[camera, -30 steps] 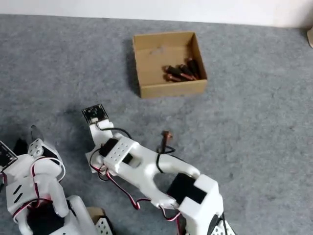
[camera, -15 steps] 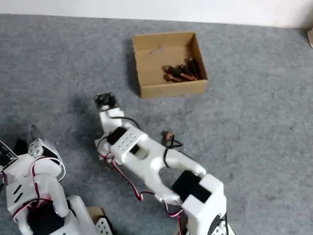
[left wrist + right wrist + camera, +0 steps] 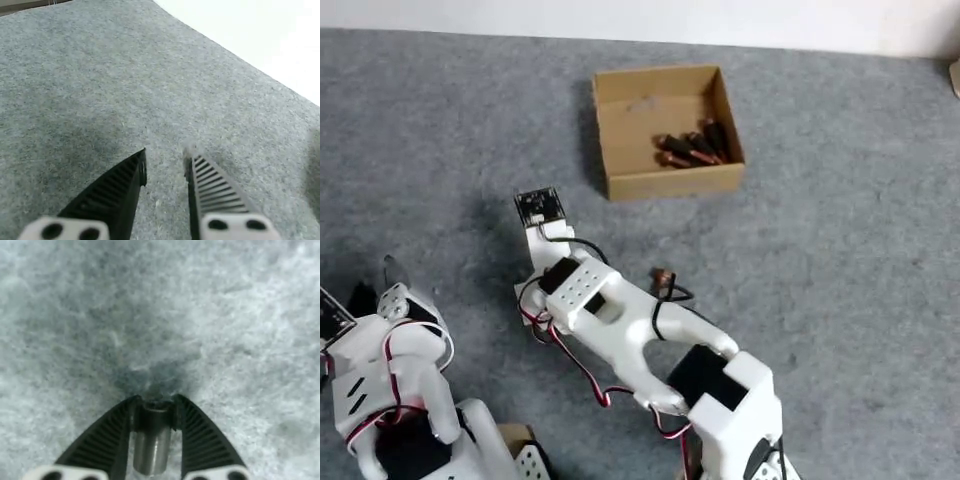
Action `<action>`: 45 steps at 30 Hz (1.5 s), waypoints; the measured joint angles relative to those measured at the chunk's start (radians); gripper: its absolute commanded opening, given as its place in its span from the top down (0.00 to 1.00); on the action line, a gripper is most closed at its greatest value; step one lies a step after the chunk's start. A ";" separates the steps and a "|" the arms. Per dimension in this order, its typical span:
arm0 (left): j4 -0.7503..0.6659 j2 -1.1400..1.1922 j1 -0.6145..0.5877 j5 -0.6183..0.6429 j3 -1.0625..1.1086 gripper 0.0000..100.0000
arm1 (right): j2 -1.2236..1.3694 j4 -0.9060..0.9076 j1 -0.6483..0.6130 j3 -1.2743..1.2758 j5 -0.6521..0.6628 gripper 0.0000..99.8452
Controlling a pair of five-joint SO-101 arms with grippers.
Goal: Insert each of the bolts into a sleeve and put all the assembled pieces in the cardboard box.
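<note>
- Right hand point(image 3: 155, 401): fingers closed on a metal sleeve point(image 3: 150, 442), held down at the grey tabletop point(image 3: 240, 315).
- Left hand point(image 3: 165, 162): fingers slightly apart, gripping nothing, near left.
- High view: cardboard box point(image 3: 670, 184) lies beyond the right arm, with assembled pieces point(image 3: 692, 148) in its right half. A loose bolt point(image 3: 663, 279) lies beside that arm.

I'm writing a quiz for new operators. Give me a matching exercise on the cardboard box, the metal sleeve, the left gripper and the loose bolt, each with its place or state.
1. brown cardboard box
2. grey metal sleeve
3. left gripper
4. small brown bolt

A. open, empty
B. on the grey carpet beside the right arm
C. clamped in the right gripper
D. contains dark assembled pieces

Pairs: 1-D, 2-C, 3-A, 4-B
</note>
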 measured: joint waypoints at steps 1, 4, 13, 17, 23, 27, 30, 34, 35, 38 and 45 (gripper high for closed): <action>0.000 0.000 0.000 0.000 0.000 0.86 | 0.000 0.017 0.000 -0.006 0.000 1.00; 0.000 0.000 0.000 0.000 0.000 0.86 | -0.008 0.077 -0.002 -0.035 0.000 1.00; 0.000 0.000 0.000 0.000 0.000 0.86 | -0.020 0.104 -0.005 -0.051 0.000 0.99; 0.000 0.000 0.000 0.000 0.000 0.86 | 0.011 0.114 0.003 -0.066 0.000 0.99; 0.000 0.000 0.000 0.000 0.000 0.86 | 0.028 0.203 -0.003 -0.146 0.000 0.99; 0.000 0.000 0.000 0.000 0.000 0.86 | 0.034 0.244 -0.008 -0.169 0.000 0.92; 0.000 0.000 0.000 0.000 0.000 0.86 | 0.034 0.250 -0.012 -0.169 0.000 0.78; 0.000 0.000 0.000 0.002 0.000 0.86 | 0.034 0.250 -0.031 -0.180 0.000 0.73; 0.000 0.000 0.000 0.002 0.000 0.86 | 0.034 0.250 -0.032 -0.181 0.000 0.73; 0.000 0.000 0.000 0.002 0.000 0.86 | 0.034 0.270 -0.032 -0.181 0.000 0.73; 0.000 0.000 0.000 0.002 0.000 0.86 | 0.034 0.310 -0.043 -0.181 -0.012 0.73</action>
